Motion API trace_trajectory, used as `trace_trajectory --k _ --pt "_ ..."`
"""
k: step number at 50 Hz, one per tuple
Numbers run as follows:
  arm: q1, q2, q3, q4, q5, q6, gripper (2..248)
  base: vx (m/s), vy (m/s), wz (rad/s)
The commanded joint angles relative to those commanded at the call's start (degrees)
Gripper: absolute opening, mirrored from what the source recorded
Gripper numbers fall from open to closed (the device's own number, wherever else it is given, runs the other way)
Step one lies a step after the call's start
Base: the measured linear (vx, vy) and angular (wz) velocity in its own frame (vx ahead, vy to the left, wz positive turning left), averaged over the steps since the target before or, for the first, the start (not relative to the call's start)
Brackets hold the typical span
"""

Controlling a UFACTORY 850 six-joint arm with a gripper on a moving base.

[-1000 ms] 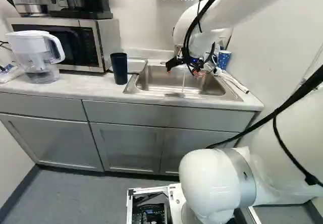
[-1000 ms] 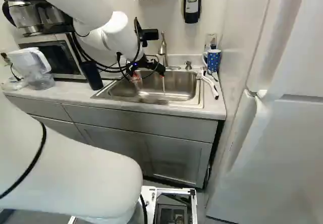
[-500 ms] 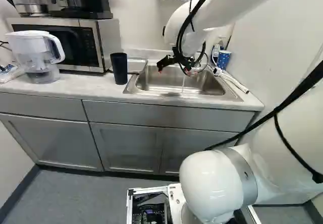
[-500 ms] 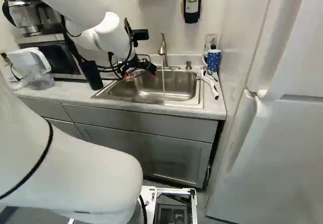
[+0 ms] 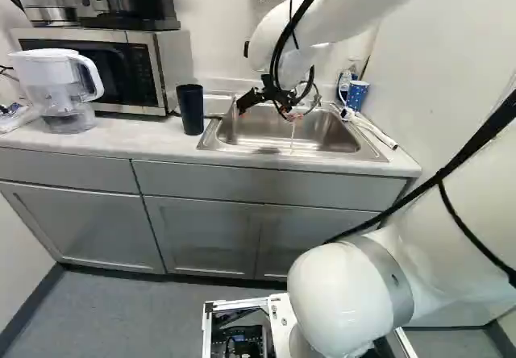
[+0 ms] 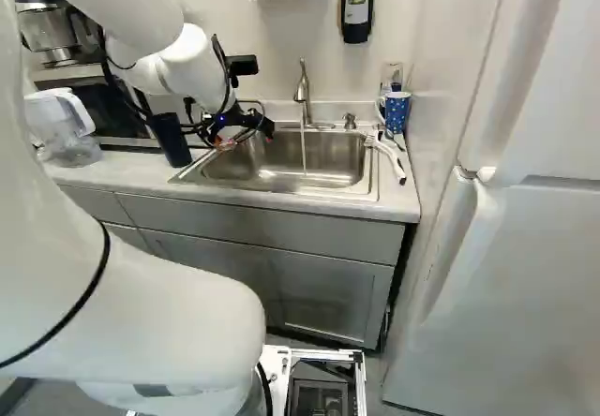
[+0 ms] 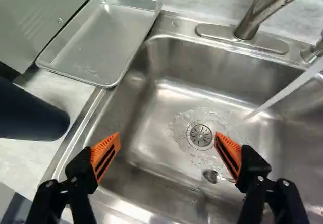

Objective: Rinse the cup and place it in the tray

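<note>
two orange fingers (image 7: 105, 153) stand wide apart over the sink (image 7: 166, 156); the dark cup (image 7: 30, 114) stands beside it on the desk (image 7: 25, 168).

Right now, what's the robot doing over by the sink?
The robot's open gripper is over the sink, holding nothing. Water is running from the faucet. A dark cup stands on the counter near a metal tray with no cup in it. A spoon lies by the drain. So no cup is being rinsed at this moment.
</note>
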Motion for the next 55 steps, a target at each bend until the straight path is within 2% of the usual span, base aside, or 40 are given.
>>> trace_trajectory --k 55 --pt "11.5 -4.9 -4.3 0.0 0.0 0.0 247 0.000 0.000 0.000"
